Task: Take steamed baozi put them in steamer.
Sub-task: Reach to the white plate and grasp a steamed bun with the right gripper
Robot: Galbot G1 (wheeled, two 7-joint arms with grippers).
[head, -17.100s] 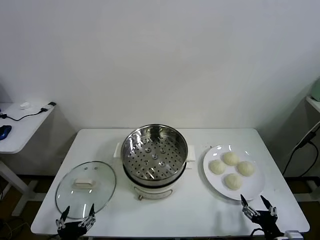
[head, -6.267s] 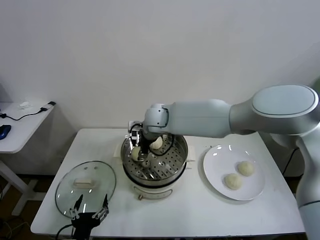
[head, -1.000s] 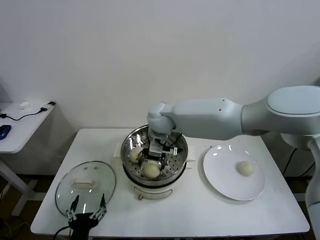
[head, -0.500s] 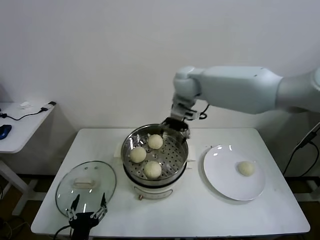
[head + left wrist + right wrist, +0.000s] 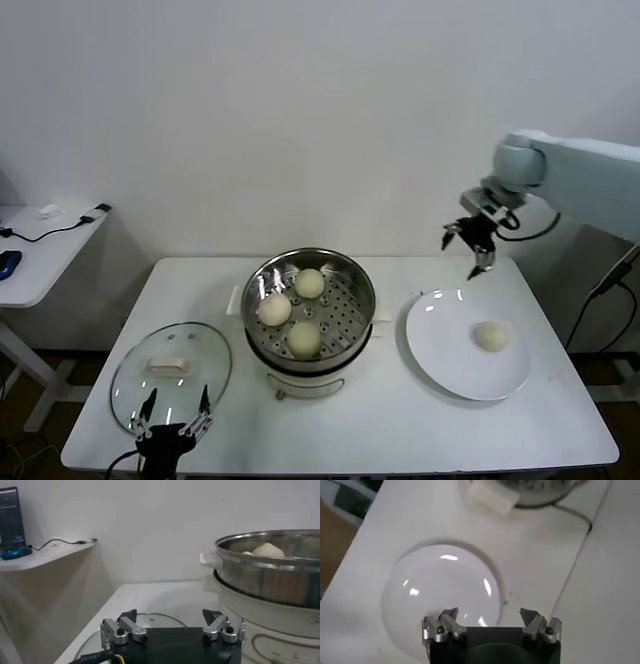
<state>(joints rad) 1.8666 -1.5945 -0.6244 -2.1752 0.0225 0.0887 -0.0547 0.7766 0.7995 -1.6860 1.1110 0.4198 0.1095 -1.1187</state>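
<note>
right claw (image 5: 472,250) aloft over the far right of the desk (image 5: 400,420), fingers spread apart and holding nothing, poised above the far edge of the white plate (image 5: 440,350). seen from the right wrist, the same claw (image 5: 491,627) wide open over the plate (image 5: 440,595), a white handle of the steamer (image 5: 490,497) just at the edge. 1 steamed baozi (image 5: 490,336) alone on the plate, toward its right side. 3 more steamed baozi in the steamer (image 5: 262,276) at the middle of the desk: 1 at the back (image 5: 309,283), 1 to the left (image 5: 273,309), 1 at the front (image 5: 304,339), all apart from each other on the perforated floor. glass lid (image 5: 128,385) flat on the desk to the left of the steamer, white handle up. left claw (image 5: 172,428) parked low at the near edge of the desk by the lid, fingers open and empty. from the left wrist, that claw (image 5: 172,630) just above the lid (image 5: 150,620), with the steamer (image 5: 270,575) near and a baozi top (image 5: 268,550) showing over its rim.
</note>
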